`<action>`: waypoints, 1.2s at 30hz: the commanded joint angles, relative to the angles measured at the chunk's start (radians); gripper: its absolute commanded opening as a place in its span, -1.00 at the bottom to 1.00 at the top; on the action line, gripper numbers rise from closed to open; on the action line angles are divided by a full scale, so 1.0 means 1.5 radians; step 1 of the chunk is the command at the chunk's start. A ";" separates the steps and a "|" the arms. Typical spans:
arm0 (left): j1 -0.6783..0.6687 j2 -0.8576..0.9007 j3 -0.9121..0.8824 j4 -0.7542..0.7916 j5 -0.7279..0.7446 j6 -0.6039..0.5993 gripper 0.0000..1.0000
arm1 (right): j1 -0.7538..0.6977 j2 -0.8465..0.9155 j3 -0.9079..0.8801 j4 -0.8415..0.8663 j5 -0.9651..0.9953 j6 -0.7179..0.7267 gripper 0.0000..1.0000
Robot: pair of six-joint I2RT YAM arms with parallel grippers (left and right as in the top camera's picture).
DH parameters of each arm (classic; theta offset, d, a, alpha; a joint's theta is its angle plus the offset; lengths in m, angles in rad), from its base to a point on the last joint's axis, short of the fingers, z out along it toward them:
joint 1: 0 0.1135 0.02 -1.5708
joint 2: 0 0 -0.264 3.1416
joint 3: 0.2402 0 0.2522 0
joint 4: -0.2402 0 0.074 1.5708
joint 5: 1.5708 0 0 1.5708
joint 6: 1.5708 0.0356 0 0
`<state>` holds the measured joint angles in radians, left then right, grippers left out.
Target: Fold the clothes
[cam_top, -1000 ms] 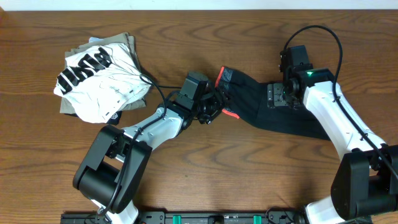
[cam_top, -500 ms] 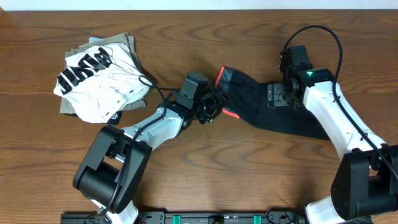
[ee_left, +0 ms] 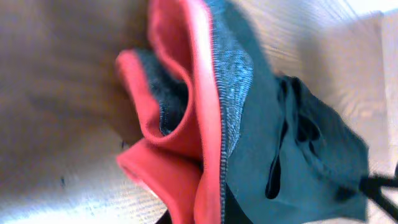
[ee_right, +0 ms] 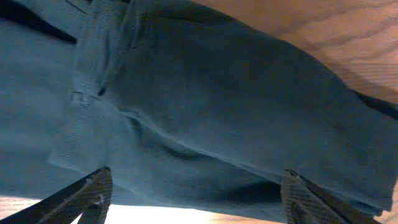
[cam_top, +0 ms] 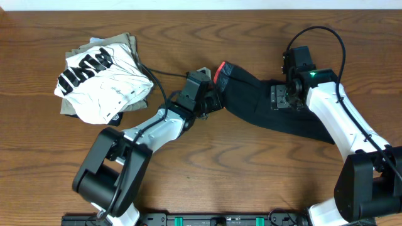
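L arm runs from the near edge, left of centre, diagonally up to mid-table, elbow low, wrist aimed at the far-right corner. L gripper [cam_top: 211, 97] sits at the waistband [cam_top: 219, 70] end of the pants [cam_top: 254, 105]. Its fingers are hidden by cloth in the wrist view, but the waistband is bunched right at the jaws, so they look closed on it. R arm comes from the near-right corner, forearm angled toward the far edge, wrist bent down over the pants' mid part. R gripper [ee_right: 196, 199] has its jaws wide, fingertips [ee_right: 84, 193] spread over a seamed fold; can't tell if touching. Pants: black, stretchy, waistband grey-heathered w/ coral-red edge, doubled over itself & rucked. Legs trail as one strip from table centre toward the right edge. Count: 1 pants, 2 arms, 1 white shirt [cam_top: 100, 81] w/ black letters lying on 1 khaki garment [cam_top: 127, 41], near the far-left corner of the table [cam_top: 207, 163].
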<state>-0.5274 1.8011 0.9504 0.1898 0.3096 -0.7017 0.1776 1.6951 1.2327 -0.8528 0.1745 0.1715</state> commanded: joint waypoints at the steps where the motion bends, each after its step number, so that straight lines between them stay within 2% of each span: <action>1: 0.000 -0.065 0.016 -0.004 -0.022 0.205 -0.88 | -0.006 0.005 -0.004 -0.002 0.001 -0.008 0.69; 5: -0.006 -0.107 0.016 -0.019 -0.022 0.246 -0.88 | -0.006 0.005 -0.004 -0.002 0.001 -0.008 0.69; 11: -0.038 -0.134 0.016 -0.018 -0.023 0.247 -0.88 | -0.006 0.005 -0.004 -0.002 0.001 -0.008 0.68; 14: -0.058 -0.134 0.016 -0.020 -0.023 0.272 -0.88 | -0.006 0.005 -0.004 -0.002 0.001 -0.008 0.68; 17: -0.072 -0.134 0.016 -0.042 -0.057 0.283 -0.86 | -0.006 0.005 -0.004 -0.002 0.001 -0.008 0.68; 22: -0.073 -0.134 0.016 -0.122 -0.098 0.283 -0.56 | -0.006 0.005 -0.004 -0.002 0.001 -0.012 0.68; 27: -0.072 -0.134 0.016 -0.139 -0.098 0.283 -0.43 | -0.010 0.005 -0.004 0.000 0.001 -0.019 0.68; 36: -0.068 -0.166 0.016 -0.223 -0.097 0.283 -0.42 | -0.033 0.005 -0.004 -0.004 0.000 -0.023 0.68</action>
<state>-0.6373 1.5936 0.9516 -0.1253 0.1757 -0.2871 0.1444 1.6951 1.2327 -0.8566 0.1726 0.1524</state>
